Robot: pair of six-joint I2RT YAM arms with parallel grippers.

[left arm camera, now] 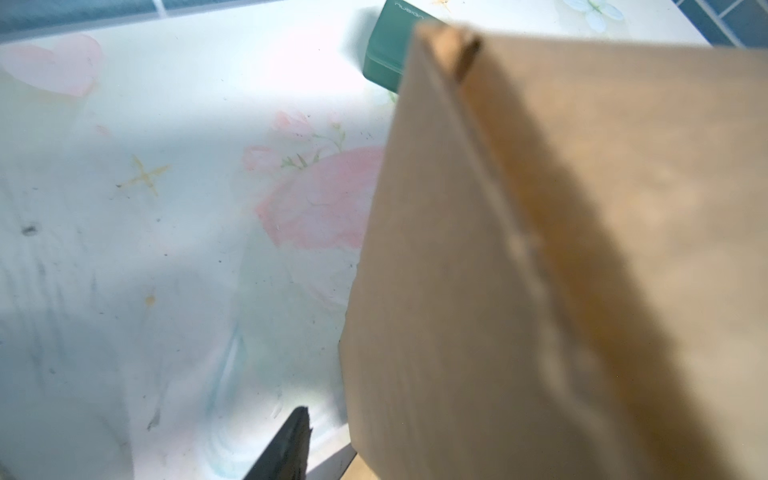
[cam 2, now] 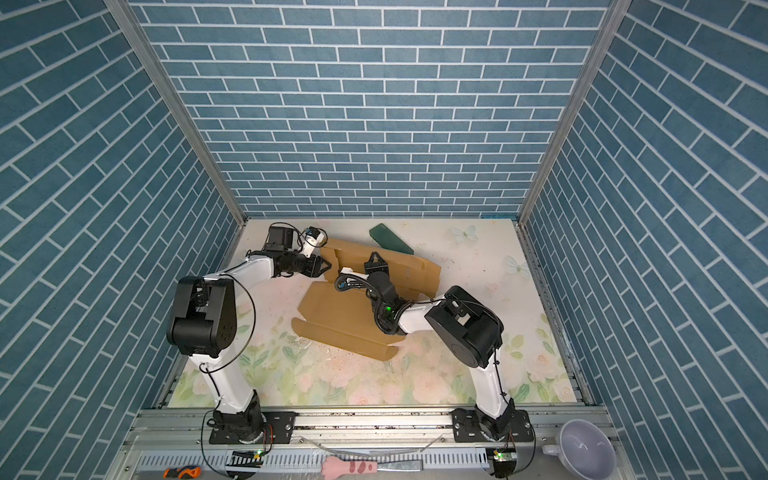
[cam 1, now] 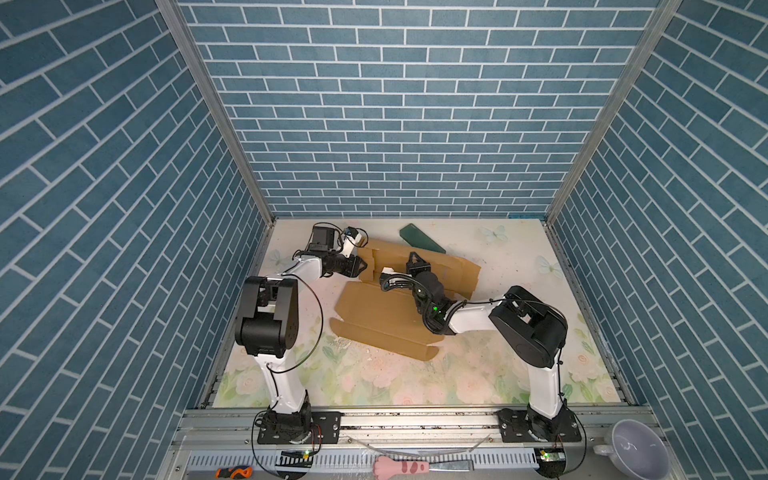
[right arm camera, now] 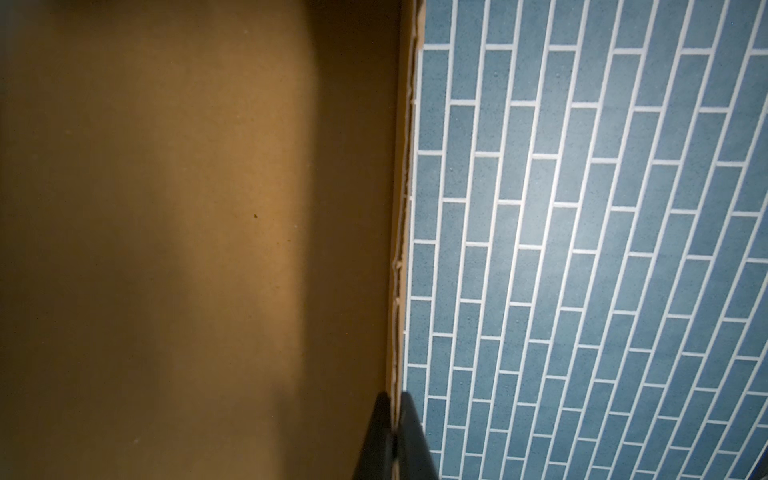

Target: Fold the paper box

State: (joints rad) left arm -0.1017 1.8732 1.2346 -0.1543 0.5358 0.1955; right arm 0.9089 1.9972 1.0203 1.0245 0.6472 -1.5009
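One paper box (cam 1: 374, 316) (cam 2: 337, 316), brown corrugated cardboard, partly folded, is lying mid-table in both top views, between the two arms. Its near panel is resting flat on the floral table cover (cam 1: 374, 386), with flaps pointing toward the front rail (cam 1: 415, 419). Its far panel is tilting up off the cover toward the back of the table.

One right gripper (cam 1: 416, 258) (cam 2: 375, 257) is reaching over the flat panel and pinching the raised one. In the right wrist view its two dark fingers (right arm camera: 376, 436) are pressing together on the panel's thin edge. The paper box (right arm camera: 166, 208) is filling one side of that view and a blue brick wall (right arm camera: 582, 208) the other.

One left gripper (cam 1: 360, 266) (cam 2: 326, 266) is sitting just beside the box's left edge, at the raised part. In the left wrist view only one dark finger (left arm camera: 291, 440) is showing, with the paper box (left arm camera: 582, 249) looming close beside it. How far the jaws are parting cannot be told, but they are not gripping anything.

One dark green flat block (cam 1: 419, 237) (cam 2: 388, 237) (left arm camera: 388, 45) is lying at the back of the table, its near end hiding behind the raised cardboard.

Three loose items are lying off the cover, in front of the rail and well apart from each other:
- one pale bowl (cam 1: 636, 446) with a handle
- one orange-and-black screwdriver (cam 1: 233, 472)
- one pink paw-shaped tool (cam 1: 401, 465)
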